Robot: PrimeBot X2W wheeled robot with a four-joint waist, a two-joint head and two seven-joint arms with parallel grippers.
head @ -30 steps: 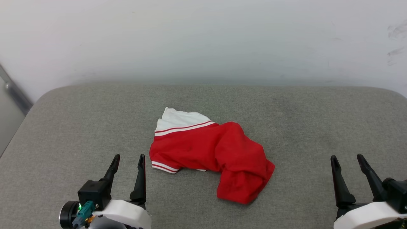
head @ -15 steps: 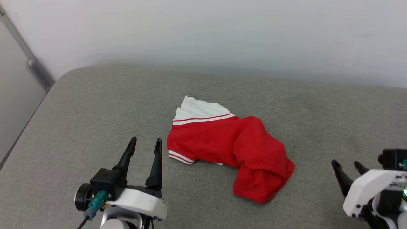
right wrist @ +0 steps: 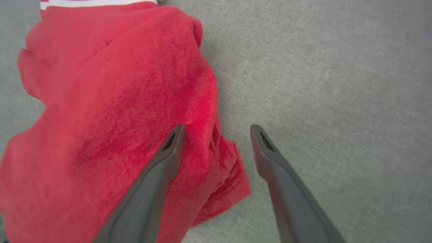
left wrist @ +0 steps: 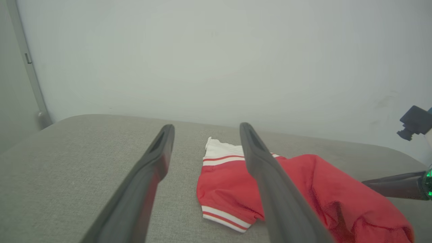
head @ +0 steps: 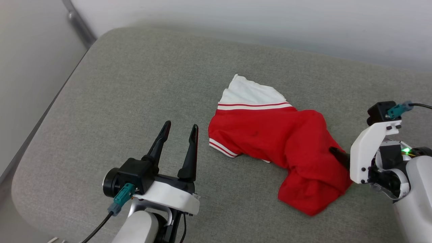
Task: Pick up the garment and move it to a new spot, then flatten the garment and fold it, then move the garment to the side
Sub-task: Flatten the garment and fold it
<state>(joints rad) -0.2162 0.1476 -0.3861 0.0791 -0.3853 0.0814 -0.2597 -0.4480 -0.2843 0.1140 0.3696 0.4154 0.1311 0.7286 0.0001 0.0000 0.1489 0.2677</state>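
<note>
While swinging in from the side, straddles edge of red jersey with right hand spread wide, perhaps touching cloth; keeps left hand wide, idle; suggests pickup next.

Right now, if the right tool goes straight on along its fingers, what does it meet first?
Probably the crumpled bright red jersey shirt: the open right tool points down at its edge, one finger over red cloth, the other over the grey fabric cushion. Depth is unclear.
</note>
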